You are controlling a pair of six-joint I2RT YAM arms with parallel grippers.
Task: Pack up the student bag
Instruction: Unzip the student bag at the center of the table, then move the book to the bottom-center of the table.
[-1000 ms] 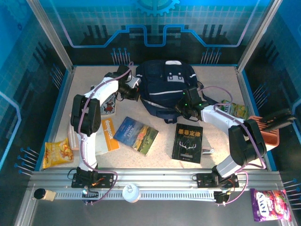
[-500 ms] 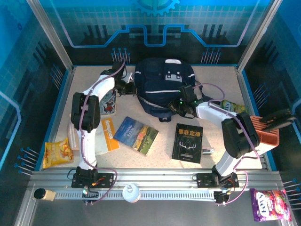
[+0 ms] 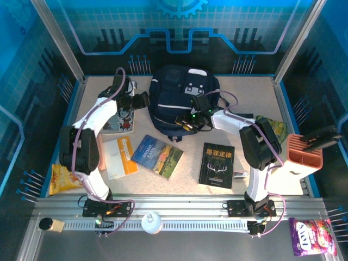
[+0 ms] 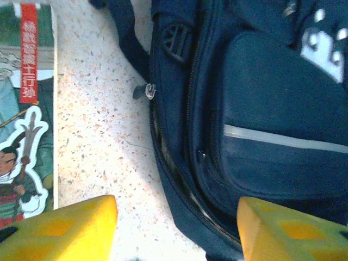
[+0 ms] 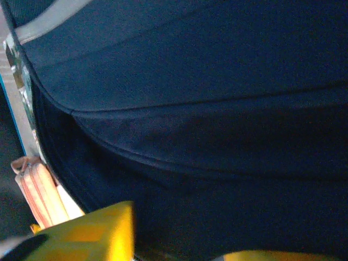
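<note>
Both hands are standing with their yellow fingers apart at the student bag (image 3: 175, 89), which is lying at the far middle of the desk (image 3: 247, 89) with its grey-white patch facing up. The left hand (image 3: 142, 101) is hanging just beside the bag's left edge, bare desk and a zipper pull showing between its fingers (image 4: 65, 228). The right hand (image 3: 191, 117) is pressing close to the bag's near right side, and I cannot tell whether it is touching the fabric. The patch's marks are too small to read. Nearest the left hand, a comic book (image 4: 27, 109) is showing a red strip of white Chinese characters, blurred. Nearer the arms, a black book (image 3: 216, 165) is reading 墨菲定律 above a stag's head, and a blue book (image 3: 157, 155) is reading ANIMAL FARM, and an orange-and-white booklet (image 3: 123, 156) is carrying lettering too small to make out. A purple snack bag (image 3: 310, 236) with white lettering is lying on the metal rail (image 3: 185, 209). The desk is showing a pale speckled top with a blue rim, and translucent blue walls printed with circuit lines and a gear are enclosing it.
</note>
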